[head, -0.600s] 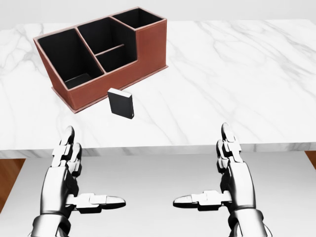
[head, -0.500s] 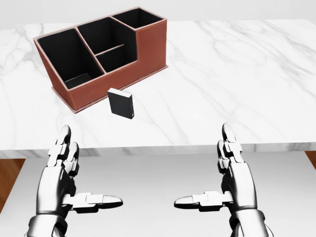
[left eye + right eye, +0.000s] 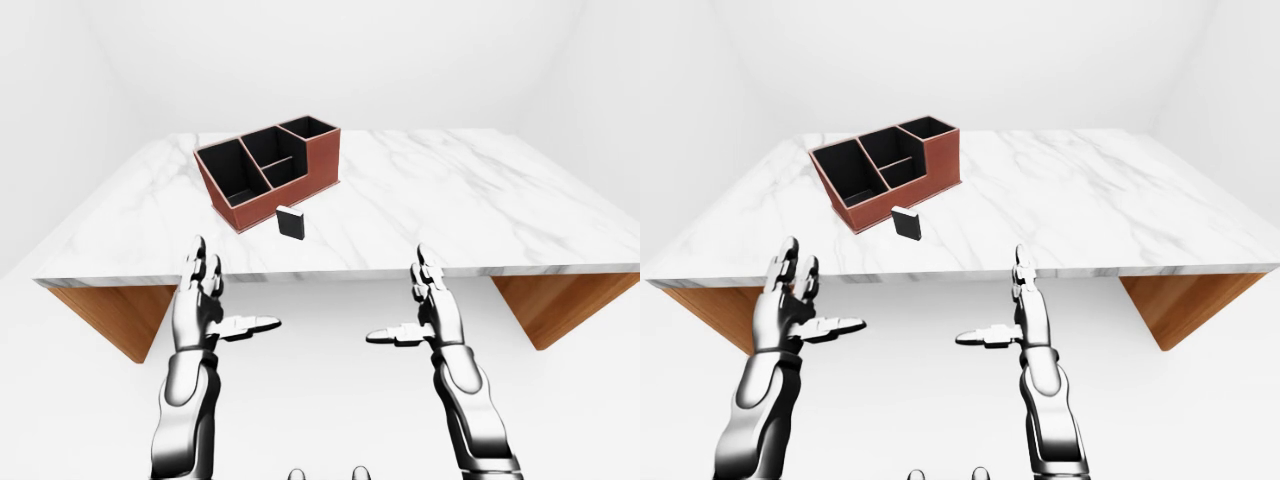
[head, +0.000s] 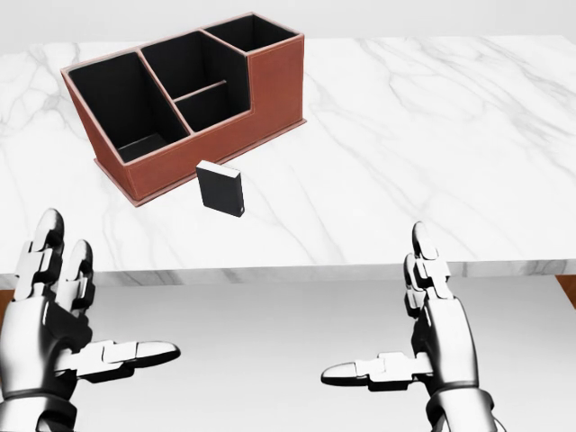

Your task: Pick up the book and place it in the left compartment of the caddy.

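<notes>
A bare simulated room is shown rather than any furnished home or shop. Plain white walls (image 3: 120, 60) and a white floor (image 3: 320, 400) are seen on all sides. One table (image 3: 480, 200) with a white marble top and wooden supports is placed in it. A brown desk caddy (image 3: 268, 168) is set on the table, which perhaps suggests an office.

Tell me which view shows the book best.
The head view: the book fills more of the picture, standing upright on the table, just below the caddy and apart from it. The left-eye and right-eye views show it whole but small, a dark block by the caddy.
</notes>
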